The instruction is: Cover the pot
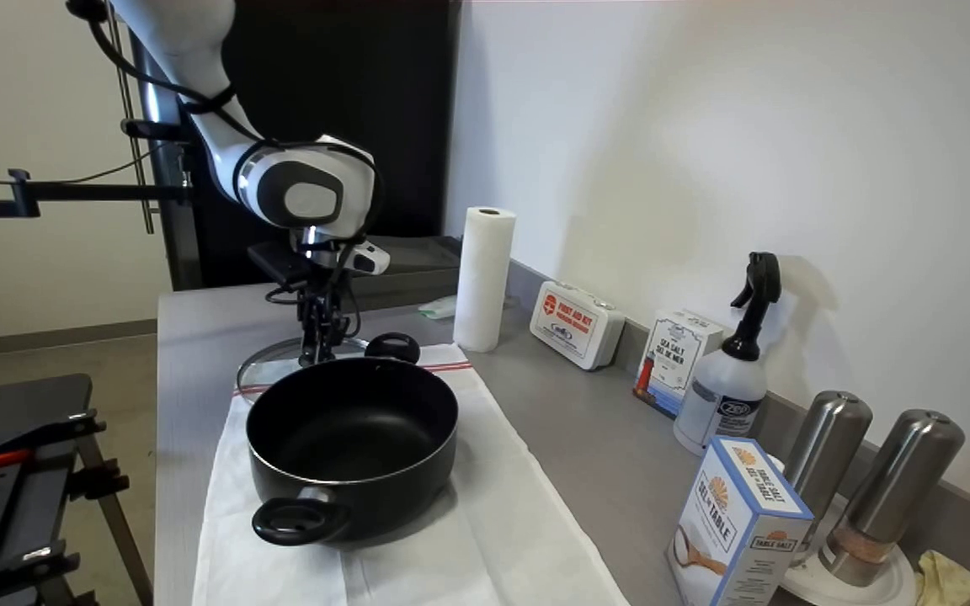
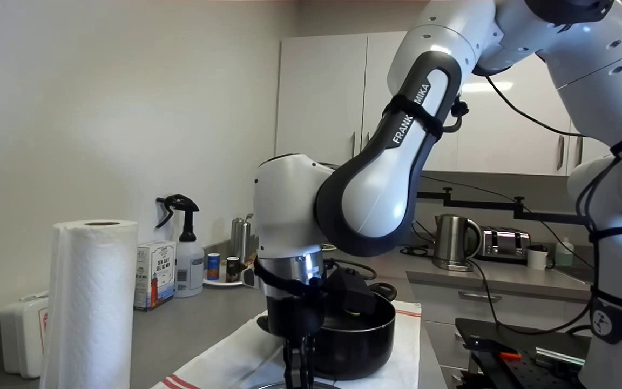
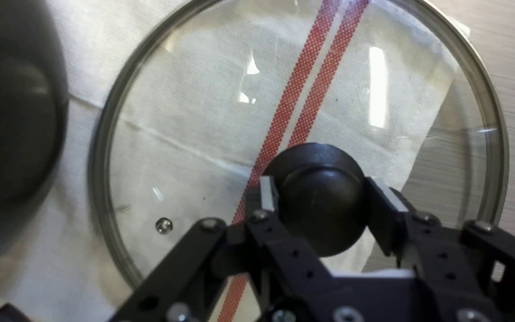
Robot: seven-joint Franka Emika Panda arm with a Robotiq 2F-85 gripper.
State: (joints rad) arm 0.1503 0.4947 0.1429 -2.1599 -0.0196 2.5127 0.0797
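The wide black pot (image 1: 392, 497) stands uncovered on a white towel; it also shows in an exterior view (image 2: 354, 351) and at the left edge of the wrist view (image 3: 11, 112). The round glass lid (image 3: 204, 89) with metal rim is beside the pot, over the towel's red stripes; part of it shows behind the pot (image 1: 270, 358). My gripper (image 3: 318, 190) has a finger on each side of the lid's black knob (image 3: 322, 210), both appearing to touch it. The gripper (image 1: 310, 358) points down behind the pot. The lid is not lifted.
A paper towel roll (image 1: 485, 278) stands near the arm. Along the wall are a first aid kit (image 1: 576, 326), a sea salt box (image 1: 677, 362), a spray bottle (image 1: 725, 387), a table salt box (image 1: 738, 522) and metal grinders (image 1: 889, 497). A side table (image 1: 13, 463) is beyond the counter edge.
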